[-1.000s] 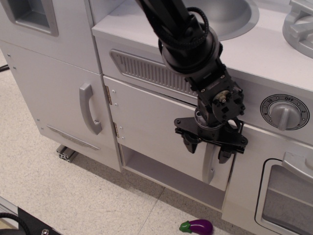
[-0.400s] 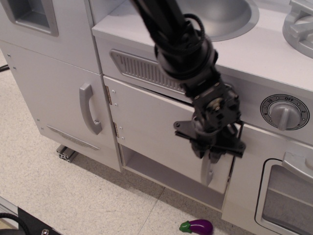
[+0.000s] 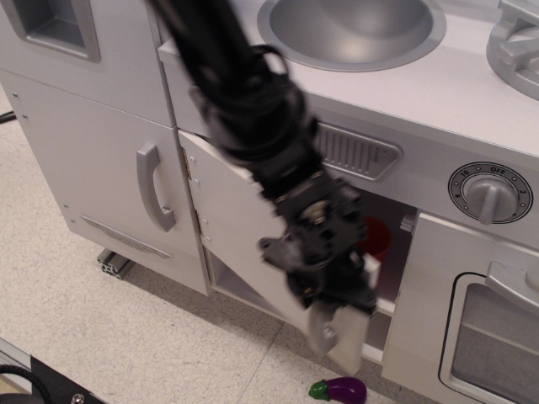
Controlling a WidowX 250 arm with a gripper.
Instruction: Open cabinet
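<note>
Item: cabinet door (image 3: pixel 227 223), pale grey-white, hinged at its left edge beside the taller door with the curved grey handle (image 3: pixel 154 187). It is standing swung well out from the toy-kitchen front, below the sink (image 3: pixel 354 29), and I am seeing the dark interior with something red (image 3: pixel 376 238) inside.

Item: gripper (image 3: pixel 333 316), sitting low at the door's free edge, over the short silver handle (image 3: pixel 324 326), which is blurring. The fingers are appearing to be clamping that handle, but I cannot tell for certain through the blur.

Risks, as I am judging them:
- handle slipping out if my pull is not following the door's arc;
- hinges straining if I am dragging straight outward;
- wrist dipping toward the floor and the toy eggplant (image 3: pixel 339 390).
</note>
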